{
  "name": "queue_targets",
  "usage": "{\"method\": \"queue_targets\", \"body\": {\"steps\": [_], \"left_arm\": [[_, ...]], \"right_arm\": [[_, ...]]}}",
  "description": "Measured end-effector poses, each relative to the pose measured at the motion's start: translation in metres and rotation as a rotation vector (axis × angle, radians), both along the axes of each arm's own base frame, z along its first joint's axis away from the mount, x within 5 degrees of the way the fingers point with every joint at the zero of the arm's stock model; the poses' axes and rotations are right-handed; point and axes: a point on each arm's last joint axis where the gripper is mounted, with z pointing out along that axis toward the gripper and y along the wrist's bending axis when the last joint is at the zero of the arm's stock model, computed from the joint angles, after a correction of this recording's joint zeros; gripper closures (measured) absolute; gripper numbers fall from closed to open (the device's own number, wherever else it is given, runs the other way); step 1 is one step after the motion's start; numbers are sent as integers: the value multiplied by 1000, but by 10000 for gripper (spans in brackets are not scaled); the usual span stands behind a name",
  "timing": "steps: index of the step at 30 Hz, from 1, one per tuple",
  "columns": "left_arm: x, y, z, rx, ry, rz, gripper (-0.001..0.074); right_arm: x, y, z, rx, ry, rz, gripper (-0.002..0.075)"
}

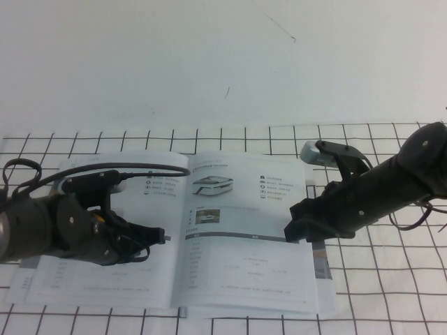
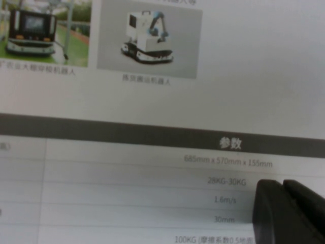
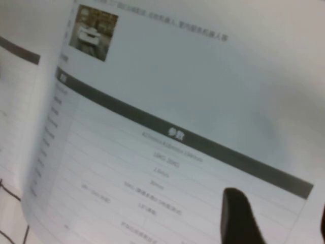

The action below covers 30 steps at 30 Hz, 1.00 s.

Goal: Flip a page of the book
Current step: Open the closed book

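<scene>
The book (image 1: 105, 279) lies open on the gridded table. Its right-hand page (image 1: 251, 269) shows a flat white machine (image 1: 213, 187) and grey-barred tables, and also fills the right wrist view (image 3: 167, 101). My right gripper (image 1: 297, 232) is open low over that page's outer edge. In the right wrist view (image 3: 281, 223) one finger (image 3: 237, 218) is over the table print. My left gripper (image 1: 165, 239) is shut and empty, resting low over the left-hand page (image 2: 152, 193), as the left wrist view (image 2: 285, 203) shows.
The white mat with a black grid (image 1: 391, 293) covers the table's near part, and plain white surface (image 1: 223, 63) lies behind. The left arm's black cable (image 1: 140, 167) arcs over the top of the left page. A colour strip (image 1: 320, 269) of lower leaves shows at the book's right edge.
</scene>
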Motion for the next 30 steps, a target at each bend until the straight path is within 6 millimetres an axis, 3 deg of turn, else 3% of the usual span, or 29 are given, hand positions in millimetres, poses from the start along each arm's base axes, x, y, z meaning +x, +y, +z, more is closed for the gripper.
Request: {"method": "queue_targets", "body": {"steps": [7,18,25,30], "left_arm": [[0,0,0,0,-2,1,737],[0,0,0,-7,-3,9,737],[1,0,0,-8,-5,11,737],[1,0,0,-11,-4,15,737]], "right_arm": [[3,-1,-15,-29,26,-27,383],[3,-3,-17,-49,53,-19,379],[2,-2,-16,-42,71,-14,281],[2,-1,-15,-26,81,-21,258]]}}
